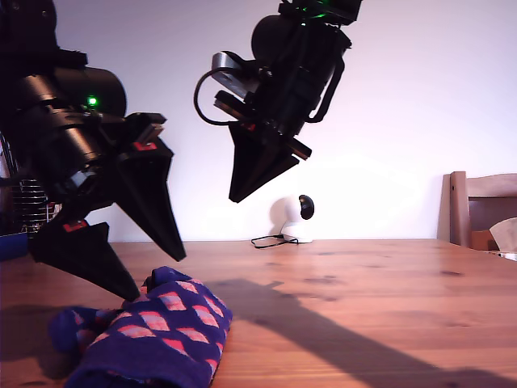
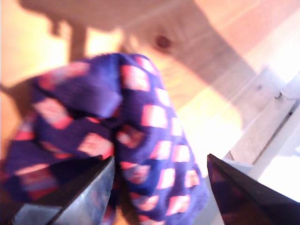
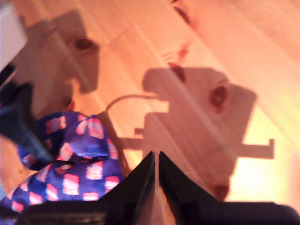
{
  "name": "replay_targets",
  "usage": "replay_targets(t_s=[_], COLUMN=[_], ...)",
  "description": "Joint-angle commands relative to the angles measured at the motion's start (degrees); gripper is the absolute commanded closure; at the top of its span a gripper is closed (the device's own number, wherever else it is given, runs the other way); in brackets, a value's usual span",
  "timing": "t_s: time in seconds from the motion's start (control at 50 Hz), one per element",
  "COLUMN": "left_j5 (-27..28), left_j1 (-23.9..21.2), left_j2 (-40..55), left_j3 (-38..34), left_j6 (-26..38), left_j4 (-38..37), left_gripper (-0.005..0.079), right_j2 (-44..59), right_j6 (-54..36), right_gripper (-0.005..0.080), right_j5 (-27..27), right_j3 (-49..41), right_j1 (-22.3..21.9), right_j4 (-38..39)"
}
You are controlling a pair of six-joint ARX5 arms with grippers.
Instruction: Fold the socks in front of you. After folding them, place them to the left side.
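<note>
The socks (image 1: pixel 153 331) lie bundled on the wooden table (image 1: pixel 363 307) at the exterior view's lower left, dark navy-purple with pink-red squares. My first gripper (image 1: pixel 157 276) hangs just above them, open, its two dark fingers spread wide with nothing between them. In the first wrist view the socks (image 2: pixel 136 131) fill the picture under my first gripper (image 2: pixel 159 159). My second gripper (image 1: pixel 234 198) is raised high near the exterior view's middle, shut and empty. In the second wrist view my second gripper (image 3: pixel 156 153) points at bare wood, with the socks (image 3: pixel 75 164) off to one side.
A small white camera-like device (image 1: pixel 295 217) with a cable stands at the table's back edge. A wooden chair (image 1: pixel 485 210) is at the exterior view's right. A wire rack (image 1: pixel 28 206) stands behind the first arm at the exterior view's left.
</note>
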Motion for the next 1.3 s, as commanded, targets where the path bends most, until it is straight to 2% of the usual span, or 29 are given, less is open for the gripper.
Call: replay_targets(t_s=[0.0, 0.14, 0.58, 0.76, 0.94, 1.04, 1.28], left_j5=[-0.9, -4.7, -6.2, -6.6, -6.6, -6.2, -5.4], left_j1=[-0.5, -1.7, -3.8, -3.8, -3.8, -3.8, -3.8], left_j2=[-0.3, -0.3, -0.2, -0.2, -0.2, -0.2, -0.2], left_j3=[0.4, 0.4, -2.0, -2.7, -2.7, -2.7, -2.7], left_j6=[-0.4, -1.0, -3.1, -3.3, -2.8, -2.7, -1.4], left_j4=[0.1, 0.0, 0.7, 0.8, 1.8, 3.2, 3.7], left_gripper=[0.0179, 0.0179, 0.0191, 0.0341, 0.0627, 0.0758, 0.0766], right_j2=[1.0, 1.0, 1.0, 1.0, 1.0, 1.0, 1.0], right_j6=[-0.1, -0.1, -0.1, -0.1, -0.1, -0.1, -0.1], right_gripper=[0.0763, 0.0763, 0.0763, 0.0763, 0.0763, 0.0763, 0.0763], right_j5=[-0.7, -1.8, -1.9, -1.9, -1.9, -1.9, -1.9], right_j3=[-0.5, -0.5, -0.5, -0.5, -0.5, -0.5, -0.5], right_j1=[-0.5, -0.9, -0.9, -0.9, -0.9, -0.9, -0.9], right_j4=[0.3, 0.5, 1.0, 1.1, 1.2, 1.3, 1.5])
